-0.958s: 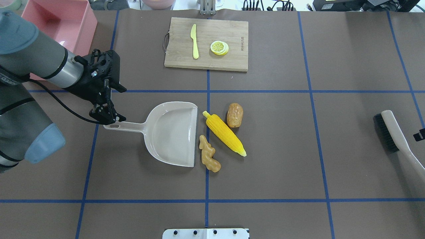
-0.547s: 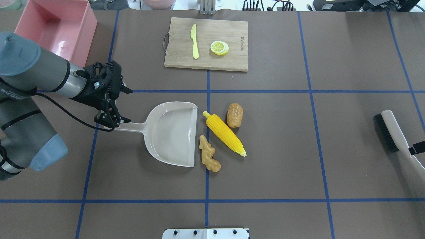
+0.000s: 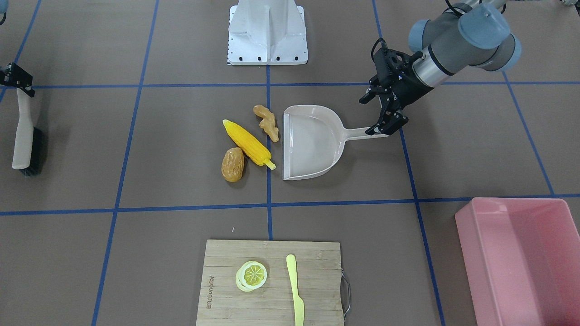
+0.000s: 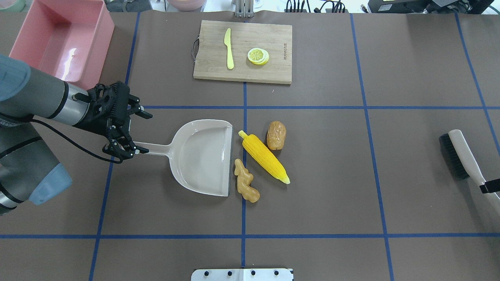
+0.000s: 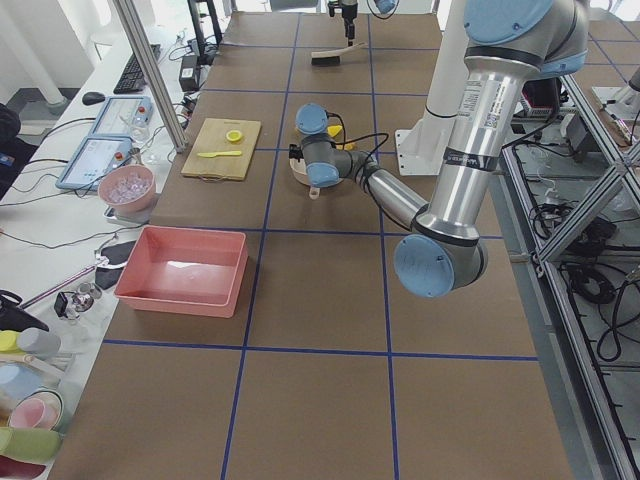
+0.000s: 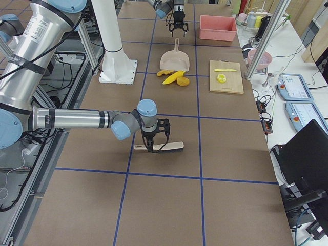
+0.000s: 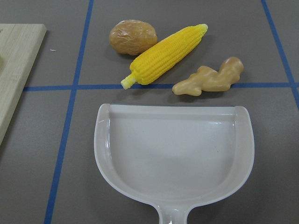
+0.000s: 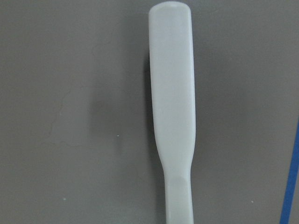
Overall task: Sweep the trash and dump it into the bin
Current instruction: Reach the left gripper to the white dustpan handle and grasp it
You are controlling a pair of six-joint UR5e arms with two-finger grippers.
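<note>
Overhead exterior shows left gripper (image 4: 124, 150) spread apart, above the handle of the dustpan (image 4: 203, 156).

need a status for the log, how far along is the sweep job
Nothing done yet: corn, ginger and lump lie outside the dustpan; bin empty. In hand: nothing; left end effector at the dustpan handle, right end effector at the brush. To do: grasping, sweeping, dumping.

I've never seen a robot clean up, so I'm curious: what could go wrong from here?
The left gripper is at the dustpan handle's tip; held there, the pan might tilt or twist. The corn, ginger and brown lump lie outside the pan's edge; the round corn could roll away when brushed. The pink bin stands in the corner, so a tilted pan might spill on the way.
</note>
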